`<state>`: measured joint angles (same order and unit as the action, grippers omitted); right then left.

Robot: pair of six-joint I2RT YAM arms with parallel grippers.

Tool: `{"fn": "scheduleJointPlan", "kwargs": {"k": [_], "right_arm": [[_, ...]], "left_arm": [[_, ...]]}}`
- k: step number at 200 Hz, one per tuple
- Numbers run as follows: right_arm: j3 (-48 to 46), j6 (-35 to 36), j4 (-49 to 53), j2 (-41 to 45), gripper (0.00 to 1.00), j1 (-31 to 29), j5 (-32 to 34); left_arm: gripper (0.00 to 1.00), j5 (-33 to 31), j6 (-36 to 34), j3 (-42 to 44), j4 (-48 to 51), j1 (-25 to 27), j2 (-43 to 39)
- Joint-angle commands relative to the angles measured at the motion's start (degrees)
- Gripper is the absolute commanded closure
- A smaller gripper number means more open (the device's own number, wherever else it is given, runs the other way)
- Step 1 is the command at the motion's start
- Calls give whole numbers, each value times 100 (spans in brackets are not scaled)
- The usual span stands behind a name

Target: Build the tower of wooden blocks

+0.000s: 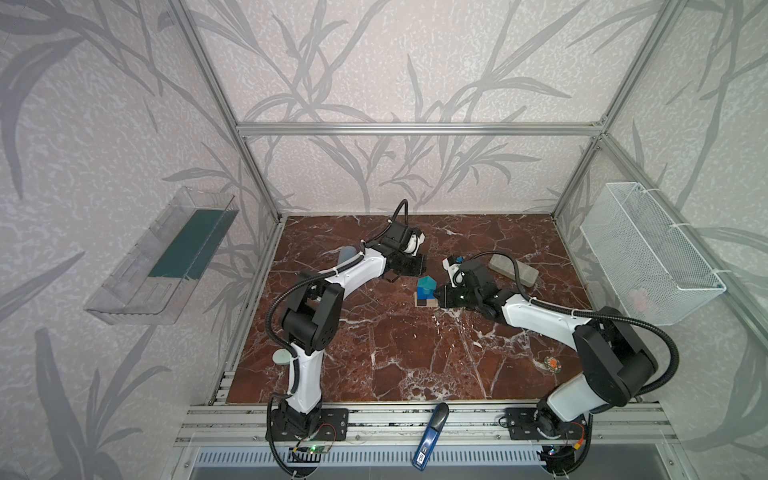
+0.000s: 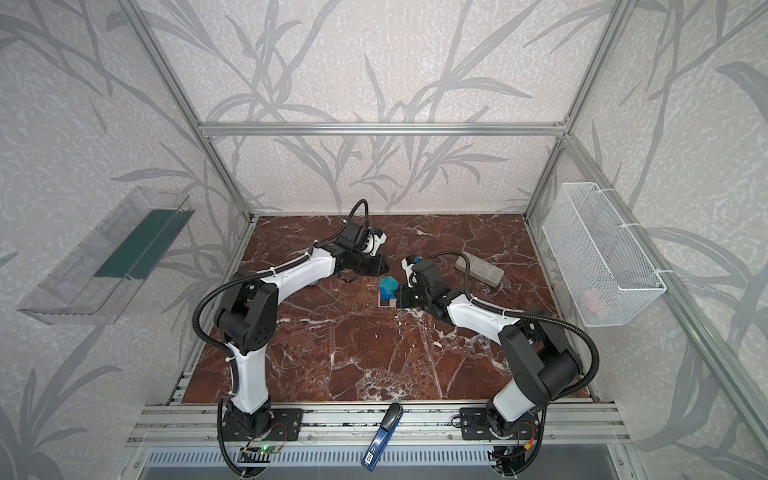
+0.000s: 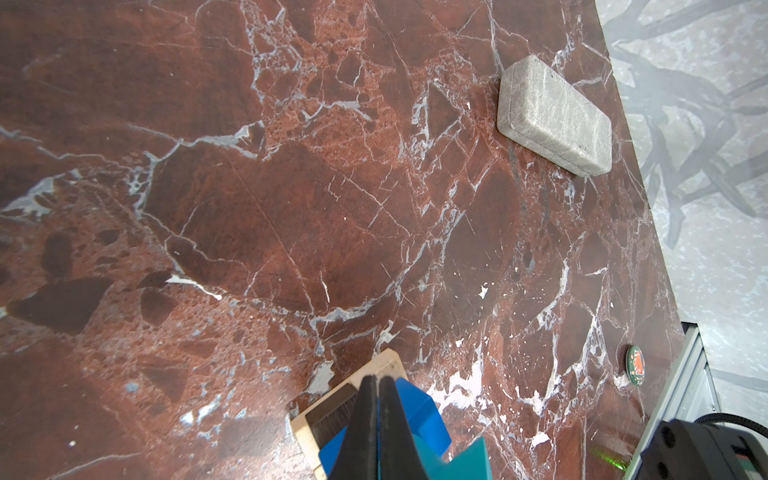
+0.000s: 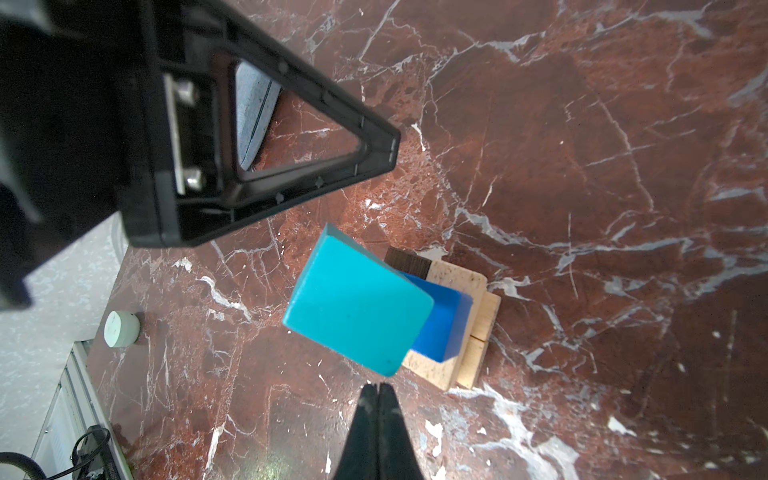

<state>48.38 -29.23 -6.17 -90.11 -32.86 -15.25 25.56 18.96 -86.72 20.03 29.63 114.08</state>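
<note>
Pictured near the middle of the red marble tabletop [image 1: 374,340]: the tower [image 1: 425,293], built up from a square base of pale bars [image 4: 461,282] and a dark brown bar [image 4: 404,262], with a blue block [image 4: 446,324] above and the teal pointed block [image 4: 357,307] topmost. Just behind the tower, raised above the table, the left gripper [image 3: 378,384] — fingers pressed together, clamped on nothing. Just right of the tower, also raised above the marble, the right gripper [image 4: 378,388], likewise closed tight and empty, tips just beside the teal pointed block's corner; touching or barely apart, hard to tell from the wrist view. Off to the far right, well apart from the stack, a grey stone-like brick [image 1: 513,270] lying flat. Partly hidden behind the left arm [image 1: 357,270], a rounded grey-blue case [image 1: 347,254]. At the near left edge, a pale round puck [image 1: 282,357]; at the near right, a small round badge [image 1: 552,364].
</note>
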Motion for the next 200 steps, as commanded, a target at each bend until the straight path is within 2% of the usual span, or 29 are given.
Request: {"fn": "scheduleJointPlan", "kwargs": {"k": [1,200], "right_arm": [[196,-56,-136,-68,100,34,-50],[206,-100,-209,-143,100,103,-119]], "left_arm": [[100,-51,-165,114,84,39,-250],[100,-51,-164,164,76,35,-308]]}}
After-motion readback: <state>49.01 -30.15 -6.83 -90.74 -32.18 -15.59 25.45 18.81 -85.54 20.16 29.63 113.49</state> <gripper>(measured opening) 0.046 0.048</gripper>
